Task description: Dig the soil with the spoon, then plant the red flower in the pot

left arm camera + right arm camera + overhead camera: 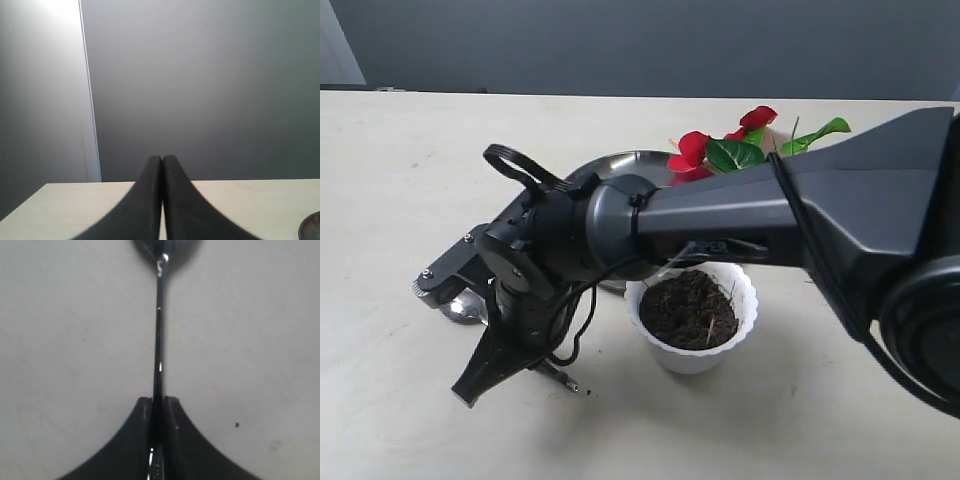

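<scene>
My right gripper [495,370] reaches across to the left of the table and is shut on the handle of the silver spoon [159,340]. The spoon's bowl [463,308] lies low by the table beyond the fingertips, and its handle end [565,382] sticks out behind them. The white pot [748,300] with the wavy rim stands just right of the gripper, filled with dark soil [688,308]. The red flower [695,150] with green leaves lies behind the arm beside the steel plate [620,163]. My left gripper [162,160] is shut with nothing in it, pointing at the wall.
The thick black right arm [800,210] spans the scene from the right and hides part of the steel plate. A dark round rim [310,229] shows at the edge of the left wrist view. A small dark speck [237,425] lies on the table.
</scene>
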Tool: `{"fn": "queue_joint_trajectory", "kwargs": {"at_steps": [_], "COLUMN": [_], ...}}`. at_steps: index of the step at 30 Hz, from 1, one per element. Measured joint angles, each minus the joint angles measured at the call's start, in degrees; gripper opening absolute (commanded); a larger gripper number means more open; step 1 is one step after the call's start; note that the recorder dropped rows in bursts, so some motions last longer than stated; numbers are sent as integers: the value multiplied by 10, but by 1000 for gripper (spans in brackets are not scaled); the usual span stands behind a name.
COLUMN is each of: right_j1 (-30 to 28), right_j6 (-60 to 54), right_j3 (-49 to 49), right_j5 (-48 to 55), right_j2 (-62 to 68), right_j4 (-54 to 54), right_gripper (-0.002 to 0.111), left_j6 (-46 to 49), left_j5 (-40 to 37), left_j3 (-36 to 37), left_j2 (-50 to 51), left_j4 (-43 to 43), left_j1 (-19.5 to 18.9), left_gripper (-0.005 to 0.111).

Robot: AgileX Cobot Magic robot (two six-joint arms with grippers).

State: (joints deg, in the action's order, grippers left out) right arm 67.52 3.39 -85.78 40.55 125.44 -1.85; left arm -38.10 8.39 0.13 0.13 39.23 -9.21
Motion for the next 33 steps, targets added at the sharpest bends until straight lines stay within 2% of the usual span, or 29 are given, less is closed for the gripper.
{"fn": "queue_joint_trajectory", "kwargs": {"at_steps": [7, 15, 19, 26, 30, 33], "right_j1": [0, 0, 0, 0, 0, 0], "right_j6": [-24, -47, -48, -34, -27, -19], "right_j3": [0, 0, 0, 8, 63, 124], "right_j5": [20, -7, 13, 195, 272, 286], "right_j2": [-16, -116, -158, -209, -248, -292], "right_j4": [19, 22, -55, -296, -394, -412], "right_gripper": [-1, -1, -1, -1, -1, -1], "left_j6": [0, 0, 0, 0, 0, 0], "left_j5": [0, 0, 0, 0, 0, 0], "left_j3": [0, 0, 0, 0, 0, 0], "left_j2": [0, 0, 0, 0, 0, 0], "left_j4": [0, 0, 0, 0, 0, 0], "left_j1": [0, 0, 0, 0, 0, 0], "left_gripper": [0, 0, 0, 0, 0, 0]}}
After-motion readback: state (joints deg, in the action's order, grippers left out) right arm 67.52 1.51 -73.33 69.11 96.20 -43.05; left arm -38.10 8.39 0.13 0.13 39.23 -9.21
